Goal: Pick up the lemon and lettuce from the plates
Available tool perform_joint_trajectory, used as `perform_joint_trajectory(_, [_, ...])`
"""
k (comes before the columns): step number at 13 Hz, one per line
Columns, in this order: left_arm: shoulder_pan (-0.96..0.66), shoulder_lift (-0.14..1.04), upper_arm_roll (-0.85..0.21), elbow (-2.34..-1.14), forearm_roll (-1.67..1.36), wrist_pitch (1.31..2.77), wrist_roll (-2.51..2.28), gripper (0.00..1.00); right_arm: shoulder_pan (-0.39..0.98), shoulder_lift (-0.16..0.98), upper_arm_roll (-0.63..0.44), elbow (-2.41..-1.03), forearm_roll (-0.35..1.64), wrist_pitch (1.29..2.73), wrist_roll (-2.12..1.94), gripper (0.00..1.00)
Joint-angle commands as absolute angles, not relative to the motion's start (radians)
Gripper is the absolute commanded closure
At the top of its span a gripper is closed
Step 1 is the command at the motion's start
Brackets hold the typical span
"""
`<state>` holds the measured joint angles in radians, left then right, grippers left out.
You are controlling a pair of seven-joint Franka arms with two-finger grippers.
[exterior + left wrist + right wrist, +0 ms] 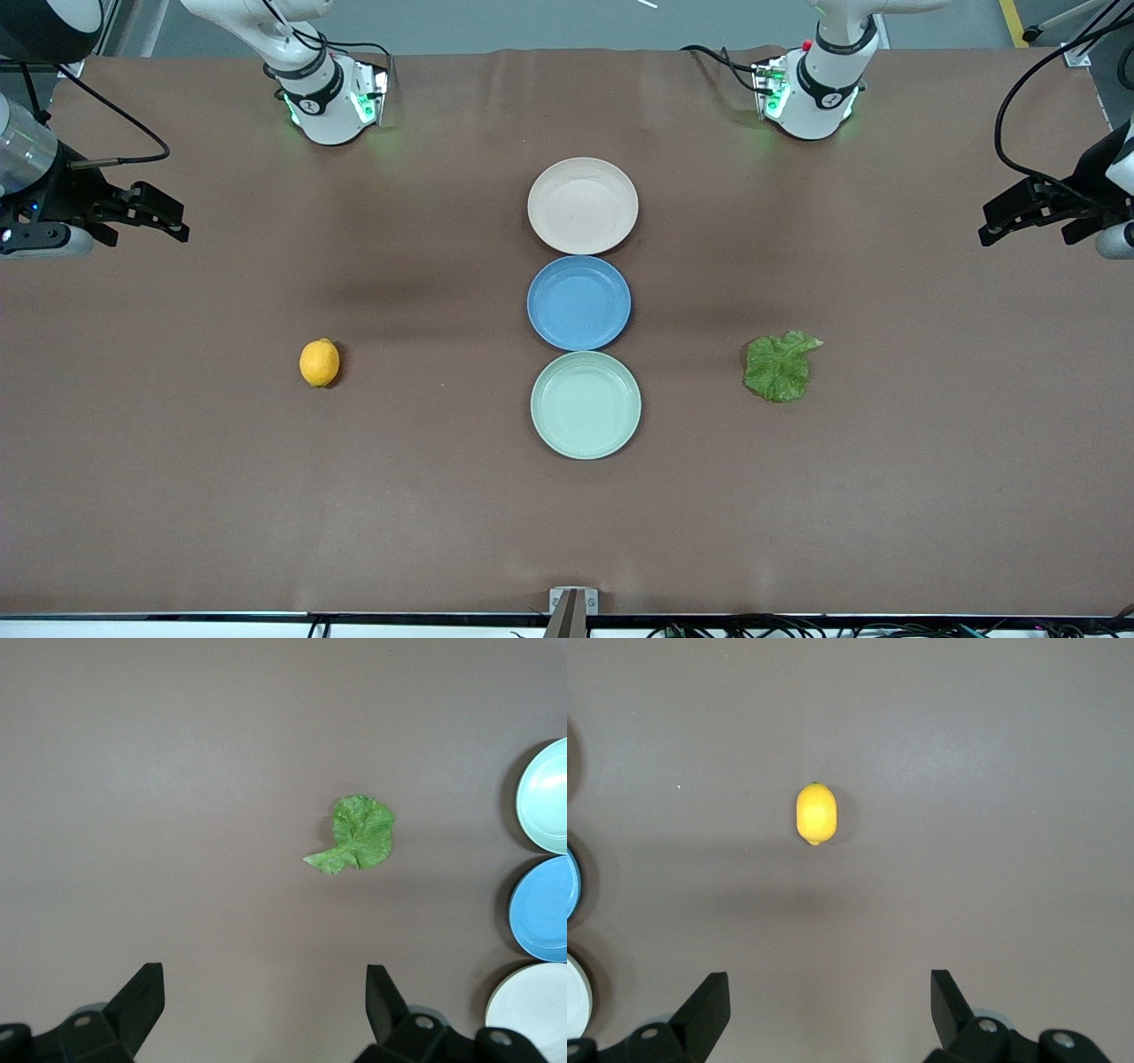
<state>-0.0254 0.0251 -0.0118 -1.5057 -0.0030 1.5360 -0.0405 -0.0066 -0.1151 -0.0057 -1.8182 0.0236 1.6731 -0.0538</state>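
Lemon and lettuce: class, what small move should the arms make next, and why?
Probably lower each open gripper toward its item. The lemon and lettuce lie on the table, not on plates; the right gripper and left gripper hang open above the table ends, holding nothing.

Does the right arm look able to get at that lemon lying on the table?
Probably yes. The lemon lies alone on the bare table toward the right arm's end, with nothing around it. The right gripper hangs open, holding nothing, and its wrist view shows the lemon unobstructed.
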Motion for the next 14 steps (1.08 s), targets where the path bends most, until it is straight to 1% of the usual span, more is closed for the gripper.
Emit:
perform_joint_trajectory(1, [-0.011,0.011,-0.026,-1.509,-0.015,1.542,-0.023,0.0,-0.009,-0.144,-0.006,-1.848,0.038,1.68,-0.058,0.0])
perform_joint_trajectory(14, [-0.009,0.012,-0.026,-1.509,-0.011,1.542,-0.023,0.0,-0.009,-0.144,-0.006,-1.851,0.025,1.684,-0.06,0.0])
